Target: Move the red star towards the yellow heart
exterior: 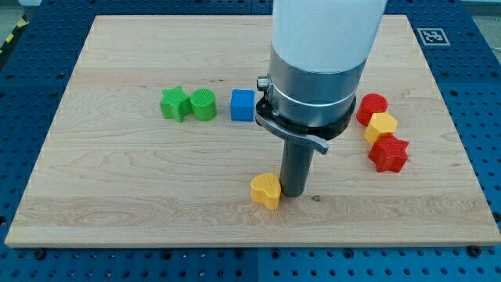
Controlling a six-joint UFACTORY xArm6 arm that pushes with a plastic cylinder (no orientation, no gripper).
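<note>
The red star (pixel 389 153) lies at the view's right, the lowest of a short column of blocks. The yellow heart (pixel 265 189) lies near the view's bottom centre. My tip (pixel 293 193) stands on the board right beside the heart, on its right side, touching or nearly touching it. The red star is well to the right of my tip and a little higher in the view.
A yellow block (pixel 382 126) and a red round block (pixel 373 107) sit just above the red star. A blue cube (pixel 243 105), a green round block (pixel 203 105) and a green star (pixel 175 103) form a row at the view's left centre. The wooden board (pixel 117 188) has blue table around it.
</note>
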